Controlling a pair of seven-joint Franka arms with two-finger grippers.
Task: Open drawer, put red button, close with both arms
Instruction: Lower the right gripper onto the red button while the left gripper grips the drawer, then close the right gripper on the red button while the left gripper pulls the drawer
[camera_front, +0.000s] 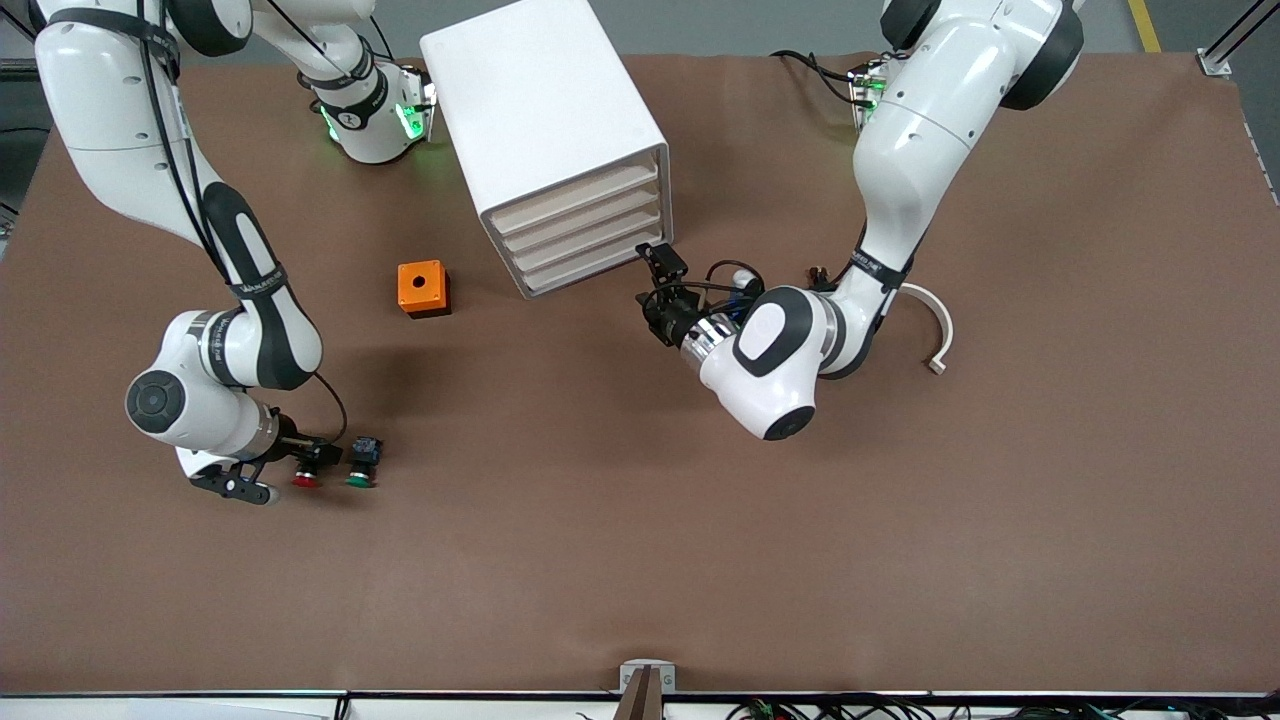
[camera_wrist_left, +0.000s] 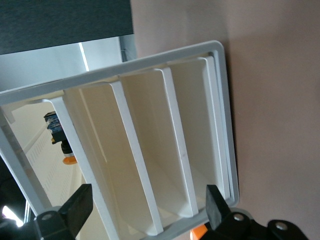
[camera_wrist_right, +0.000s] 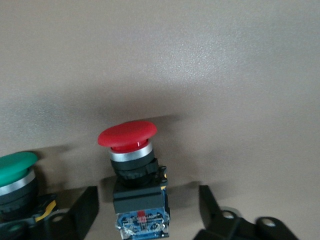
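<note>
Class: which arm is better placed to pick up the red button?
The right: the right gripper is open around the red button. The left gripper faces the drawer unit.

front: you're looking down across the brown table | left wrist: facing white drawer cabinet closely | right wrist: nearing red-capped push-button, shared with front

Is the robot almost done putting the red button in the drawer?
No, it's only starting. Nothing looks finished: the drawers of the white cabinet are all shut. The left gripper is open at the drawer fronts. The right gripper is open around the red button, which lies on the table beside the green button. Opening, dropping it in and closing remain.
</note>
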